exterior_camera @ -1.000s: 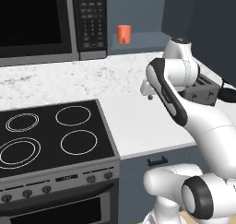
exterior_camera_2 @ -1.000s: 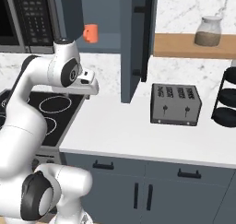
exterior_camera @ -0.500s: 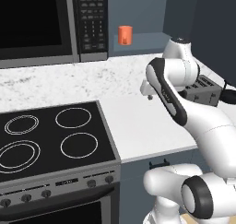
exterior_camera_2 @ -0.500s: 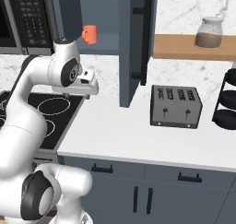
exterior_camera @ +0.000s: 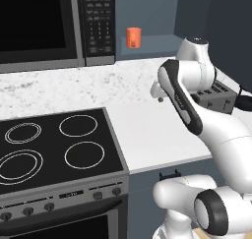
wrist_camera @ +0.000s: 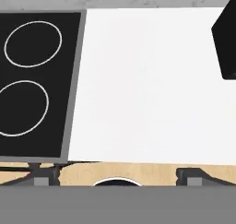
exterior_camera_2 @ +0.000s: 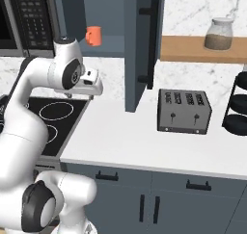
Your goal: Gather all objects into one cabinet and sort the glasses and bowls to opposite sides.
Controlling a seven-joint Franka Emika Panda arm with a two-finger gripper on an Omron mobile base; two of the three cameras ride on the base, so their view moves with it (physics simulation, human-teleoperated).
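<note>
- You are looking at a white counter (exterior_camera_2: 125, 136) that runs from a black stove (exterior_camera: 54, 144) with four ringed burners on one side to a silver toaster (exterior_camera_2: 184, 111) on the other.
- Behind the counter the wall is white speckled stone; a black microwave (exterior_camera: 49, 24) hangs above the stove.
- In the right base view a wooden shelf (exterior_camera_2: 193, 50) sits above the toaster and carries a glass jar (exterior_camera_2: 218, 34) with a brownish fill. A black wire rack (exterior_camera_2: 238, 105) stands at the far edge, just beside the toaster.
- Blue-grey drawers and doors with black handles run below the counter (exterior_camera_2: 144, 199).
- The cabinet (exterior_camera_2: 140, 40) is slate blue-grey; its tall door stands open, swung out toward you, with a long black bar handle on its face.
- The orange mug (exterior_camera_2: 94, 35) stands upright on the cabinet's bottom shelf, near the microwave side. It is plain, small, with its handle turned toward the microwave. In the left base view you see the same mug (exterior_camera: 133, 37) just right of the microwave.
- The arm's hand hangs above the counter, between the stove and the open door, well below the mug and apart from it.
- The fingers (wrist_camera: 41, 176) show as two dark tips far apart at the bottom of the hand view; they stand wide and hold nothing.
- The hand view looks straight down on bare white counter, with the stove's edge on one side and a dark corner of the toaster at the other.
</note>
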